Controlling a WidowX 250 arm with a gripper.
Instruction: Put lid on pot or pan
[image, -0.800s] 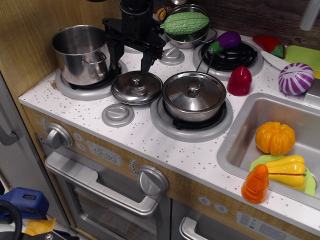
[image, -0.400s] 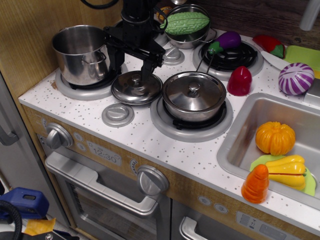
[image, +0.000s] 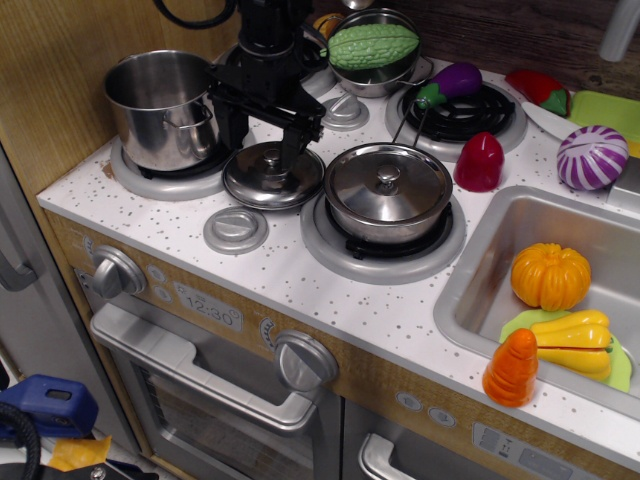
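The steel lid (image: 270, 178) with a wide flared rim and a small centre knob lies flat on the white counter, between the two front burners. My black gripper (image: 262, 150) hangs right over it, open, with one finger (image: 290, 152) by the knob and the other at the lid's far left rim. It holds nothing. The tall steel pot (image: 165, 105) stands uncovered on the left burner, just left of the gripper. A shallow steel pan (image: 388, 195) with its own lid sits on the front centre burner, right of the loose lid.
A grey plastic disc (image: 236, 230) lies in front of the lid, and another disc (image: 345, 110) behind it. A green gourd (image: 370, 45) rests in a back pot. A red pepper (image: 480, 162), an eggplant (image: 455, 80) and a sink (image: 480, 270) with toy vegetables are to the right.
My gripper has come down, so its fingers now sit lower around the lid's knob. The lid and pots have not moved.
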